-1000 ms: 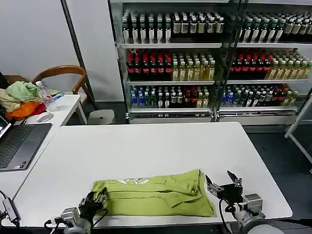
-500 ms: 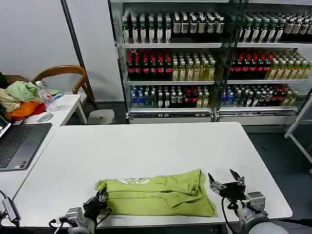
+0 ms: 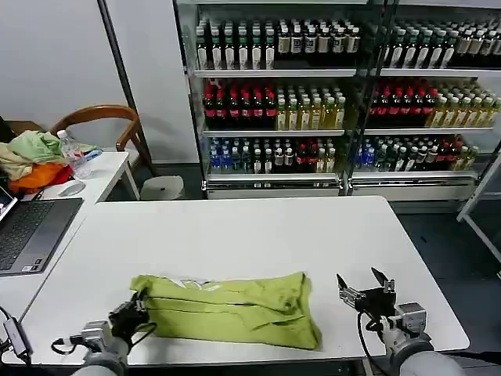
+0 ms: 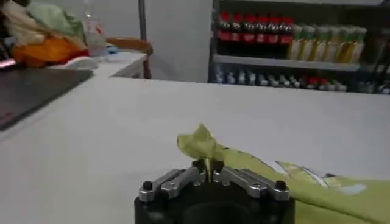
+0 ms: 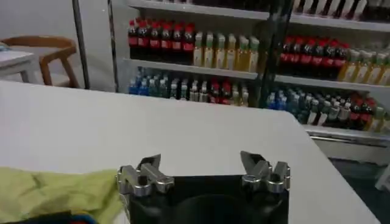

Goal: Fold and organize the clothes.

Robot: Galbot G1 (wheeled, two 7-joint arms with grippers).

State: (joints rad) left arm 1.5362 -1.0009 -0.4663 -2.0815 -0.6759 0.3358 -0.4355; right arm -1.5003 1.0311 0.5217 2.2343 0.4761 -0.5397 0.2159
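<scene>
The clothes, one lime yellow-green T-shirt (image 3: 231, 307) folded into a long strip, lie near the white table's (image 3: 235, 235) front edge. My left gripper (image 3: 135, 310) is at the strip's left end, shut on a pinched corner of the T-shirt (image 4: 201, 143), which rises between the closed fingertips (image 4: 208, 167). My right gripper (image 3: 363, 291) stands open to the right of the shirt, apart from it, with nothing between its fingers (image 5: 148, 164). The shirt's right end (image 5: 55, 192) lies beside it.
A second table at the left holds a laptop (image 3: 31, 231), a mouse (image 3: 70, 188), a water bottle (image 3: 70, 153) and a heap of garments (image 3: 31, 160). A wooden chair (image 3: 102, 125) stands behind it. Drink shelves (image 3: 337, 94) line the back. The table's far half is bare.
My left gripper has moved left, dragging the T-shirt leftward along the front edge. The gap between the shirt and my right gripper has widened; the right gripper has barely moved.
</scene>
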